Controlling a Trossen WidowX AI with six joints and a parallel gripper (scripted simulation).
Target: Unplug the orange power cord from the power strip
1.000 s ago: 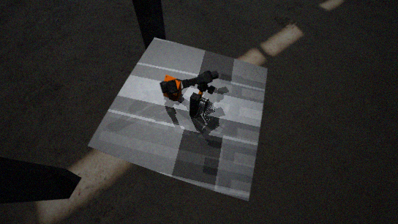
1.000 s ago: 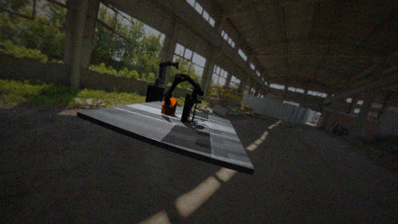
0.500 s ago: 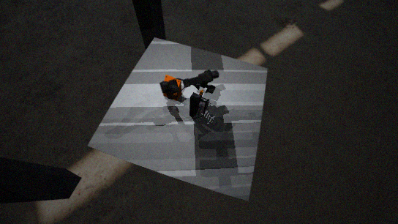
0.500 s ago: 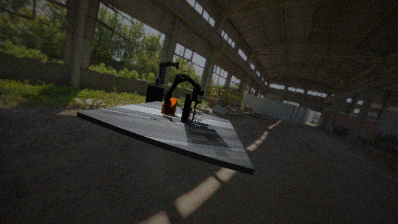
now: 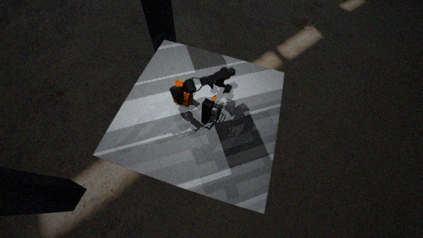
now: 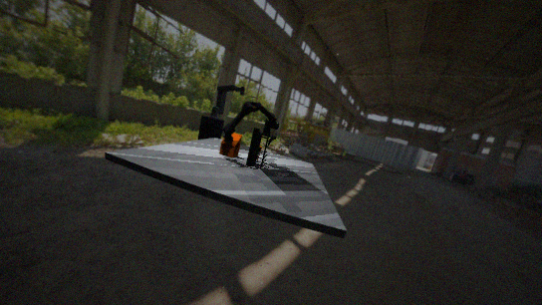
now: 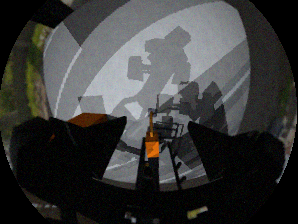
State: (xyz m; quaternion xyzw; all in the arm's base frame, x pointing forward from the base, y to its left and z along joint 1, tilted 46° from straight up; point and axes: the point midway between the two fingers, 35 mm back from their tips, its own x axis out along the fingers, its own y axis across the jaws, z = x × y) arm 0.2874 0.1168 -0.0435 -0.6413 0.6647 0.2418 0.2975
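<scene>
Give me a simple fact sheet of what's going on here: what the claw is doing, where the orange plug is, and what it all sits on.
gripper: open wide, nothing between the fingers
orange plug: small orange piece seen in the gap between the fingers in the wrist view; whether anything touches it cannot be told
power strip: dark upright block below the gripper, plug's orange tip at its top
plugged or unplugged: too small and dark to tell
arm base: black and orange, beside the strip
surface: grey striped board
</scene>
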